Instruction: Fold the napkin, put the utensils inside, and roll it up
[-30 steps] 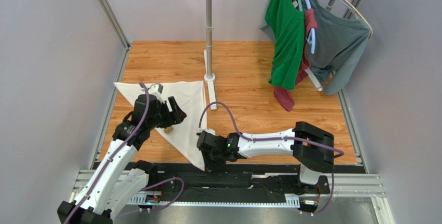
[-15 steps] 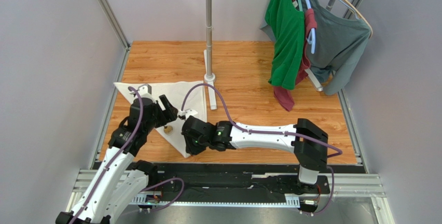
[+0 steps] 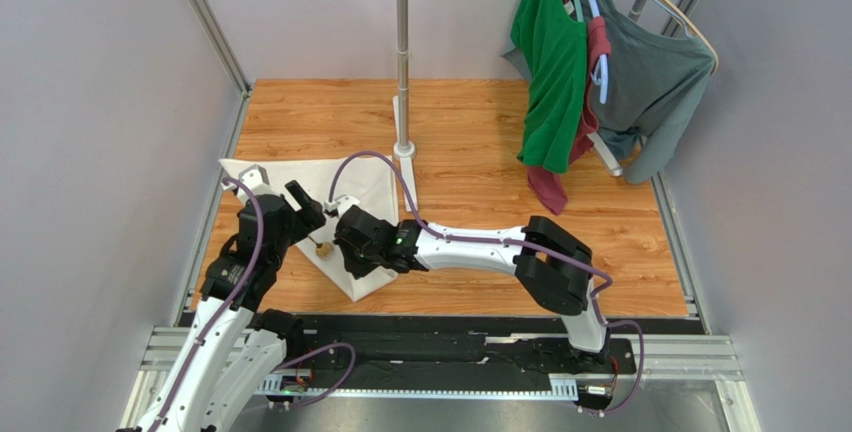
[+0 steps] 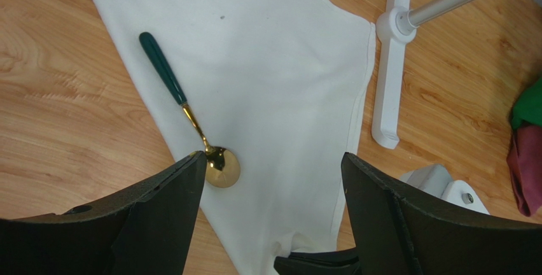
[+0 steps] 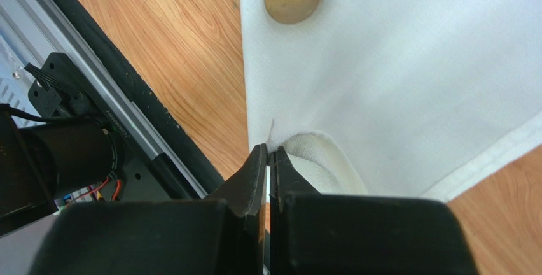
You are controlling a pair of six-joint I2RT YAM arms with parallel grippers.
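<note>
The right arm stretches low and leftward over the wooden table point(image 3: 480, 142), with shirts point(image 3: 600, 72) hanging behind. The right gripper point(image 5: 268, 151) is pinched tight on the near corner of the white napkin point(image 4: 273, 77). The left gripper point(image 4: 270, 167) hovers wide open and empty. The spoon point(image 4: 184, 112) lies on the napkin's left edge, its bowl beside one finger.
</note>
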